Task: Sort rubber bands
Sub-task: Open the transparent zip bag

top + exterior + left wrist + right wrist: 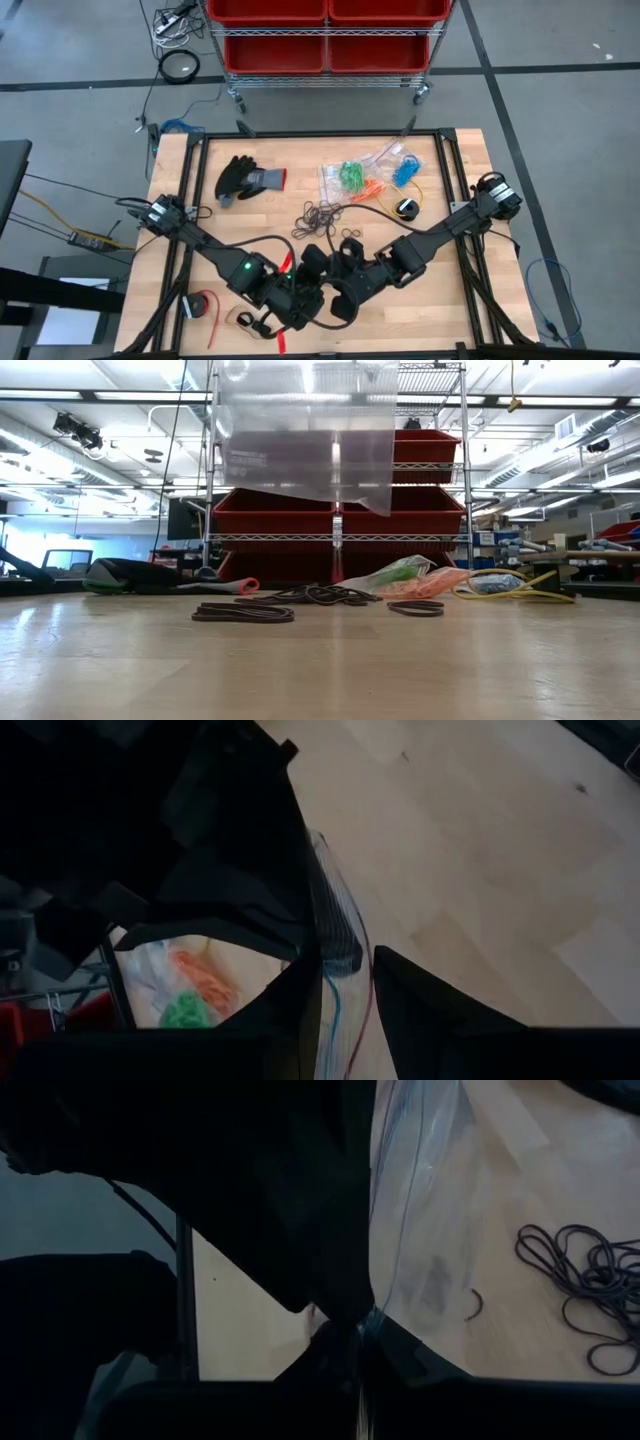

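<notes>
I see bare surface (470,310) near right. The glove (245,178) blocks the far left, black bands (322,215) the middle and filled bags (370,175) the far right; both arms crowd the near centre.

The two robot arms are dark and chunky, with black cables running along them, and a small green light (244,268) glows on the left arm.

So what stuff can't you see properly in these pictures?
- High view: the left gripper and right gripper crowd together, so the clear bag between them is hidden.
- Low view: the clear bag hangs down, its top cut off by the edge.
- Low view: the black rubber bands lie flat, uncountable.
</notes>
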### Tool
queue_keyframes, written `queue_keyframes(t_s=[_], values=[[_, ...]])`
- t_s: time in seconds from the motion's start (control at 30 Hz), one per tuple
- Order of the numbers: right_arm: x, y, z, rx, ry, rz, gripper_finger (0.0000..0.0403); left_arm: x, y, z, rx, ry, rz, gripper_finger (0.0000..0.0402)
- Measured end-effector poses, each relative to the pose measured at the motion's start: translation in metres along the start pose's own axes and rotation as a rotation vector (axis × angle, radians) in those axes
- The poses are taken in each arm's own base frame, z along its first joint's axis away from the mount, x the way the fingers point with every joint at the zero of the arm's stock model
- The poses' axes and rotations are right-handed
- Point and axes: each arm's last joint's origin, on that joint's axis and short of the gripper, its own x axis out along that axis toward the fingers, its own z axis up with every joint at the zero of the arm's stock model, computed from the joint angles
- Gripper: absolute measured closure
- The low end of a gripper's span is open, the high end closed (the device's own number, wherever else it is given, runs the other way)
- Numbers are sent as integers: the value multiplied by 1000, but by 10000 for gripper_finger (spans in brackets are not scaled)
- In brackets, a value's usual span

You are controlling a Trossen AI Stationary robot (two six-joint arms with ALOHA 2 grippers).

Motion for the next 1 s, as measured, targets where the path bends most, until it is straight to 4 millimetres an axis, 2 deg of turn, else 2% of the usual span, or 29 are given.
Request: queue_keyframes(t_s=[0.43,0.73,0.87,1.0], values=[[0,-1,1,-3,-7,-3,403,0,-1,1,-17,-20,-55,300],[2,-2,-1,6,-8,-42,403,17,-9,0,5,59,0,302],[1,-4,-2,19,-23,-86,403,20,-10,0,16,85,50,320],[0,-1,-4,24,-54,-108,403,21,-9,-1,29,102,95,364]])
